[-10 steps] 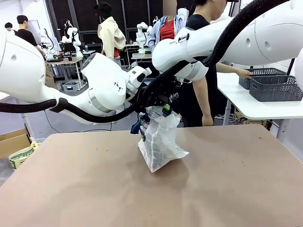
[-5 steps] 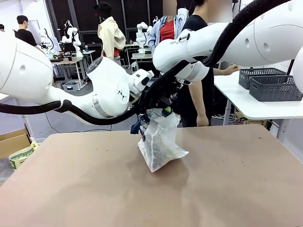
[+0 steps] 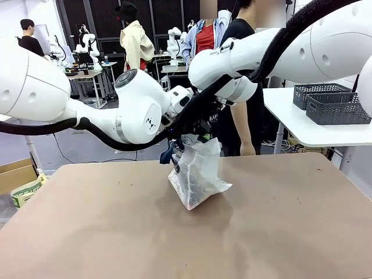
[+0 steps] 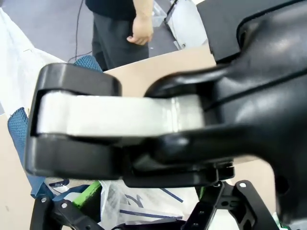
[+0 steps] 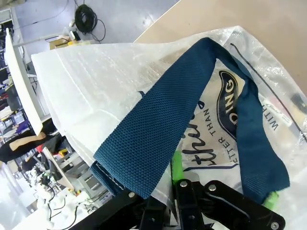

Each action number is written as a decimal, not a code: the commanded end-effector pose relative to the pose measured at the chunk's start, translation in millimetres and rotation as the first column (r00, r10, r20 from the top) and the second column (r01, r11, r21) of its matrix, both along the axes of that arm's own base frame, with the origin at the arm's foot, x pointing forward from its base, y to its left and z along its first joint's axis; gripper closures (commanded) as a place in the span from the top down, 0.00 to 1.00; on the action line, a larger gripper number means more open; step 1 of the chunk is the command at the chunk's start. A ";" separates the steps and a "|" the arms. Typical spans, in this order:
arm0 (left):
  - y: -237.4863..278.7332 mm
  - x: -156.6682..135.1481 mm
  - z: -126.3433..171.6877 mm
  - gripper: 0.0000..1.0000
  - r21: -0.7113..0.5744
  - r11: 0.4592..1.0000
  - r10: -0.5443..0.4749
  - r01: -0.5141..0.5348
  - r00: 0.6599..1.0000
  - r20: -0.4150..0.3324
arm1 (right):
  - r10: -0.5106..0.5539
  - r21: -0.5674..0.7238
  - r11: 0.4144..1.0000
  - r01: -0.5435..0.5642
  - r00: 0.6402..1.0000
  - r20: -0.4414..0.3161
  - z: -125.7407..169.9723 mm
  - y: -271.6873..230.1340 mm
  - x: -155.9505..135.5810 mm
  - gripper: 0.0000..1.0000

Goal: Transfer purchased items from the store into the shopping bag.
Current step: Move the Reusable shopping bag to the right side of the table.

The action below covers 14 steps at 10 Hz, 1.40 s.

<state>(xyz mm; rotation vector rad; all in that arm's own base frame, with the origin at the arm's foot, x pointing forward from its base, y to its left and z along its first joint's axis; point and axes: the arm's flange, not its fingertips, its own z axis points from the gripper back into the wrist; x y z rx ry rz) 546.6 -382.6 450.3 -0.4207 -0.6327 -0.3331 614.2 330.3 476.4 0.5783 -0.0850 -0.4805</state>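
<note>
Shopping bag (image 3: 196,174), crinkly translucent plastic with navy strap handles, stands on the brown table (image 3: 279,232), hanging just below both grippers, which meet over its mouth. Its base rests on the tabletop and its body tilts slightly.

The right gripper (image 3: 200,135) sits at the top of the bag on the person's side; a green pad shows there. In the right wrist view its fingers (image 5: 178,165) are together, pinched on the bag's rim, with a navy strap handle (image 5: 158,120) draped straight ahead of them and the navy oval logo (image 5: 230,103) with white letters just beyond. Dark printed script runs across the plastic beside the logo.

The left gripper (image 3: 174,136) is at the bag's mouth on the other side, touching or nearly touching the right one. In the left wrist view its own fingers are mostly below the frame; a green pad (image 4: 88,199) shows next to whitish plastic, and the right arm's black hardware blocks most of what lies ahead. Its jaws are apart, not clamped.

Beyond the grippers, a person in a black shirt (image 3: 244,87) stands at the far edge, one hand (image 4: 142,33) hanging down. To the right gripper's far side, dark grey lattice baskets (image 3: 337,104) sit on a white side table.
</note>
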 end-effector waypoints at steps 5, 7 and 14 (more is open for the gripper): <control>-10.2 6.3 14.4 0.00 0.020 0.996 0.081 -0.081 0.996 0.028 | 0.034 0.064 0.997 -0.033 0.999 -0.018 2.4 12.3 -15.3 0.00; 0.7 2.2 17.4 0.00 0.037 0.994 0.099 -0.100 0.995 0.030 | 0.033 0.067 0.997 -0.032 0.999 -0.012 3.6 11.1 -17.7 0.00; 38.9 -8.4 31.2 0.00 0.045 0.999 -0.020 0.019 0.999 0.027 | 0.005 0.039 0.999 -0.005 1.000 -0.013 11.1 1.9 -24.6 0.00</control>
